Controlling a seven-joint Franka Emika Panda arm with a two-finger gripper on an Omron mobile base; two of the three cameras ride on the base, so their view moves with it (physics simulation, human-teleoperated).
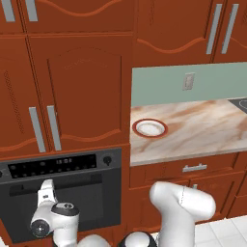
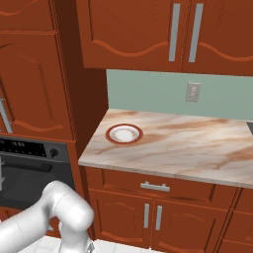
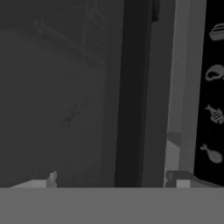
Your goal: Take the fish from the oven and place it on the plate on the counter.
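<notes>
The black oven (image 1: 91, 193) is closed, its dark glass door under a control panel (image 1: 53, 166) with a knob. My gripper (image 1: 46, 187) is at the door's bar handle (image 3: 131, 96). In the hand view the fingertips (image 3: 180, 178) stand wide apart on either side of the handle, so the gripper (image 3: 114, 179) is open and holds nothing. Behind the glass a faint greenish-yellow fish (image 3: 73, 113) shows among dim wire racks. The white plate (image 1: 150, 128) with a red-brown rim lies bare at the counter's (image 1: 202, 130) left end, also seen as the plate (image 2: 124, 133).
Red-brown cabinets stand above and right of the oven (image 2: 29, 170). Drawers with silver handles (image 2: 154, 187) sit under the counter (image 2: 188, 148). A wall outlet (image 2: 193, 92) is on the green backsplash. A dark cooktop corner (image 1: 241, 103) is at the far right.
</notes>
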